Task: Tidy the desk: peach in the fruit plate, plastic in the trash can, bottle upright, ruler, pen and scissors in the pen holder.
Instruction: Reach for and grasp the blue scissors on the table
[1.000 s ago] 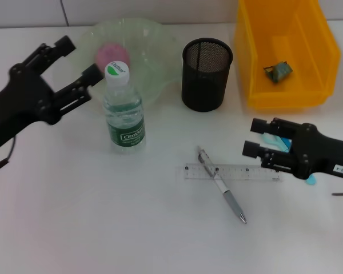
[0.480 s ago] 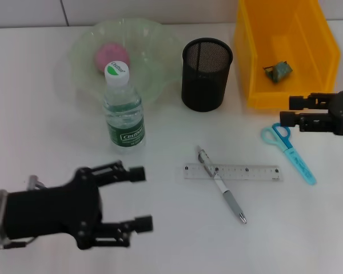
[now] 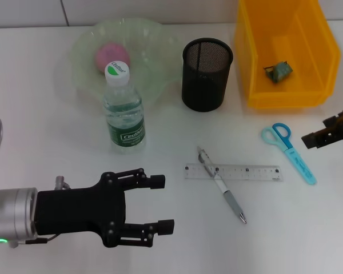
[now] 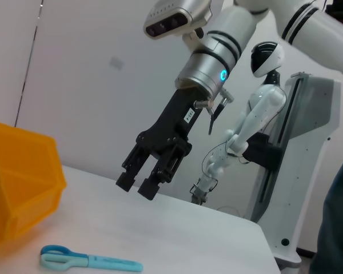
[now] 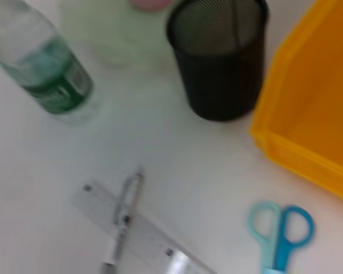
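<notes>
A pink peach (image 3: 110, 54) lies in the green fruit plate (image 3: 154, 40). The water bottle (image 3: 123, 111) stands upright in front of it. The black mesh pen holder (image 3: 207, 74) is empty. A crumpled plastic scrap (image 3: 278, 71) lies in the yellow bin (image 3: 257, 57). The clear ruler (image 3: 248, 172) lies flat with the pen (image 3: 228, 197) across it. The blue scissors (image 3: 290, 151) lie to their right. My left gripper (image 3: 161, 204) is open and empty at the front left. My right gripper (image 3: 323, 134) is open at the right edge, beside the scissors; it also shows in the left wrist view (image 4: 140, 184).
The right wrist view shows the bottle (image 5: 43, 68), pen holder (image 5: 220, 57), bin (image 5: 314, 114), scissors (image 5: 280, 228), ruler (image 5: 160, 248) and pen (image 5: 123, 220) from above. The left wrist view shows the scissors (image 4: 88, 261) and the bin's corner (image 4: 17, 182).
My left arm has left the bottle and swung to the front left, open. My right arm has pulled away from the scissors to the right edge, leaving them on the desk.
</notes>
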Robot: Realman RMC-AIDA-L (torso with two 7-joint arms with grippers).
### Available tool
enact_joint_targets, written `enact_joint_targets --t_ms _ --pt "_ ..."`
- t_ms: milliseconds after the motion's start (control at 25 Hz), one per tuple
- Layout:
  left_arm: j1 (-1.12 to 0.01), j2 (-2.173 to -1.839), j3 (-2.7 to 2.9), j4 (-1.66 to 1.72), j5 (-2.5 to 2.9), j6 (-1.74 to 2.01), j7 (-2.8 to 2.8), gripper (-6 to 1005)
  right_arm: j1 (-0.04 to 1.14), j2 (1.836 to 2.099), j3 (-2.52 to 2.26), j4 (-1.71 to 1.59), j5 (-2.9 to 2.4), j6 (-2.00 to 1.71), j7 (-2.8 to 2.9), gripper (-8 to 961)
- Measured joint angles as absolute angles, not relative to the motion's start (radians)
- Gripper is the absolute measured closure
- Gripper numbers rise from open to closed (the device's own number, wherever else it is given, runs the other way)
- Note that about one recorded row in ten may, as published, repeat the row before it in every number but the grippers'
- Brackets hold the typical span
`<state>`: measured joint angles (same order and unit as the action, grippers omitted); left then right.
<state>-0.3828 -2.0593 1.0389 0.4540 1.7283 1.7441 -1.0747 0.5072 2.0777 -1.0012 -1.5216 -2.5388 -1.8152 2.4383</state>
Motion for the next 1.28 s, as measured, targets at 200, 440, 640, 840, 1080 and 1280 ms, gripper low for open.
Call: enact_joint_targets --t_ms 200,440,640,840,1080,1280 --pt "-0.394 -2.062 1.04 0.451 1.736 1.728 -1.075 157 0.514 2.083 -1.156 -1.557 -2.664 -1.784 2.596 257" --pt "-0.401 -2.062 1.04 0.452 1.75 1.711 -1.075 157 0.524 2.085 -1.302 -1.491 -2.784 -1.694 2.688 256" --pt "-0.408 -2.065 1.04 0.444 1.755 1.696 -1.069 157 0.559 2.086 -1.341 -1.415 -2.791 -1.642 2.742 256" --pt "-0.408 -2.067 1.04 0.444 1.757 1.689 -1.067 157 0.6 2.086 -1.356 -1.349 -2.79 -1.624 2.769 255" --pt "-0.408 -2.067 1.04 0.443 1.757 1.678 -1.065 157 0.621 2.086 -1.408 -1.28 -2.793 -1.577 2.798 255" --pt "-0.408 -2.067 1.04 0.443 1.757 1.669 -1.065 157 0.63 2.086 -1.453 -1.24 -2.797 -1.547 2.822 256"
